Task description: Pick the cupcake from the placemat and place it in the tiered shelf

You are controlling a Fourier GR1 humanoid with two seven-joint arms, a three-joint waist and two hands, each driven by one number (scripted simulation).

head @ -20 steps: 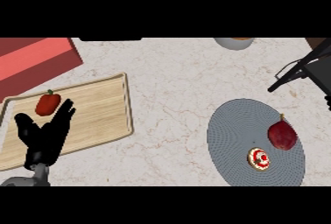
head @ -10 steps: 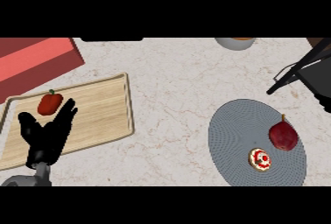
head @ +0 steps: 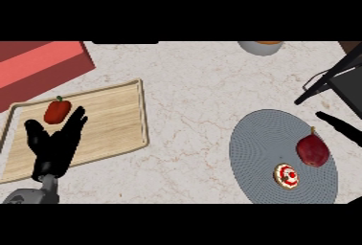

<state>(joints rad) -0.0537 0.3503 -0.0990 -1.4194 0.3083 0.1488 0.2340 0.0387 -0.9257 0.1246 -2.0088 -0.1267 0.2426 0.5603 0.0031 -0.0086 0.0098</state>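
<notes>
The cupcake, white-topped with red marks, sits on the round grey placemat at the lower right. Beside it on the mat lies a dark red fruit. The black tiered shelf stands at the right edge, only partly in view. My right hand shows only as straight black fingers coming in from the right edge, just outside the mat's far right rim and above the fruit, holding nothing. My left hand rests open, fingers up, over the wooden board at the left.
A wooden cutting board at the left carries a red pepper. A red slab lies in the top left corner. A grey bowl with something orange stands at the top edge.
My right hand's fingers have come into view at the right edge, beside the placemat. The left hand, cupcake and fruit have hardly moved.
</notes>
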